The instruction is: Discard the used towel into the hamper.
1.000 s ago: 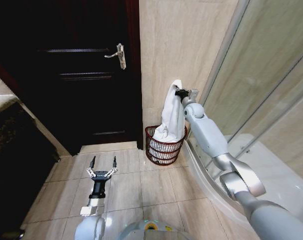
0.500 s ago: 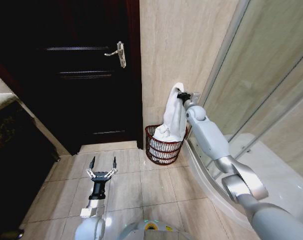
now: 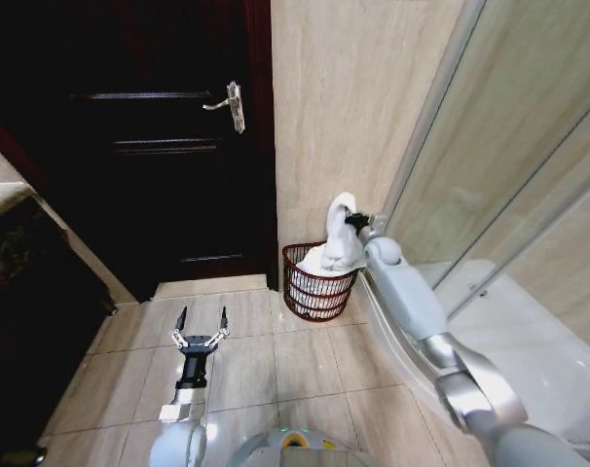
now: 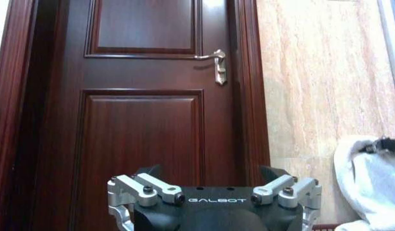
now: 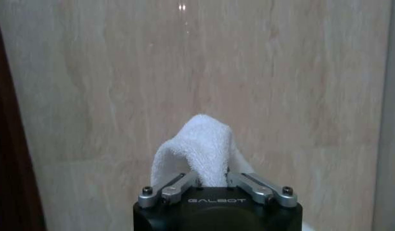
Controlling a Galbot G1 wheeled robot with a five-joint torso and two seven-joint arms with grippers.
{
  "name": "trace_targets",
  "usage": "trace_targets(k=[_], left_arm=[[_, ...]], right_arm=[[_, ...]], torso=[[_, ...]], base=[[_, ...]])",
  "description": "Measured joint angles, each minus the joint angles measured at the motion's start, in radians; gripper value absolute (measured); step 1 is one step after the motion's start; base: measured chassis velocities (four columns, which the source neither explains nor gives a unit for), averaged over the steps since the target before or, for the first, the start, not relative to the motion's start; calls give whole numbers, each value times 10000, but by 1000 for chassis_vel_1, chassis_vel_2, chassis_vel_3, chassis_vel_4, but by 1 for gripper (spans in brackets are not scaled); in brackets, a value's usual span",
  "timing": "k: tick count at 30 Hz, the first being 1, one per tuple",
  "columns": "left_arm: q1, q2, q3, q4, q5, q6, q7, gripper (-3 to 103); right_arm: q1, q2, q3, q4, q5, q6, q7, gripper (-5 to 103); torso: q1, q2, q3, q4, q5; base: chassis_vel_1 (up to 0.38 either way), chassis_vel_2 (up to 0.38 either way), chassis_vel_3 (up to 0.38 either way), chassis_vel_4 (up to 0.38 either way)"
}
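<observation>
Count: one towel (image 3: 342, 238), one hamper (image 3: 318, 283) by the wall | my right gripper (image 3: 352, 223) fingers pinch the towel above the hamper, its lower end inside | left gripper (image 3: 201, 327) fingers wide over the floor | right wrist view hides the hamper.

White towel (image 3: 342, 243) pinched at its top fold between the right gripper's (image 3: 353, 223) fingers, draping below them; its lower end heaped in the dark red wire hamper (image 3: 318, 284).

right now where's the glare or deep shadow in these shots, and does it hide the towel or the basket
Head view: door side falls into deep shadow, yet the towel, the basket and the right gripper are well lit; the left gripper hangs open over pale floor tiles. Right wrist view: a small glint high on the wall, towel clear.
</observation>
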Motion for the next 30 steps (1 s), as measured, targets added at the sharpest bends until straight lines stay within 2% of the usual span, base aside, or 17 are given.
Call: trace_targets(k=[7,21,30], left_arm=[[0,0,21,-35,-31,22,0,100],[-87,0,50,86,-67,35,27,100],[-106,0,125,90,-5,49,59,100]], right_arm=[[-601,-137,162,903,468,-189,302,5],[-1662,-670,715,1896,167,152,352,5],[-2095,-849,738,2593,164,120,460,5]], torso=[[5,15,6,-4,-2],[8,30,14,-4,0],[17,34,21,-2,-2]], base=[[0,0,0,0],[-3,2,5,-5],[-153,132,136,-135]])
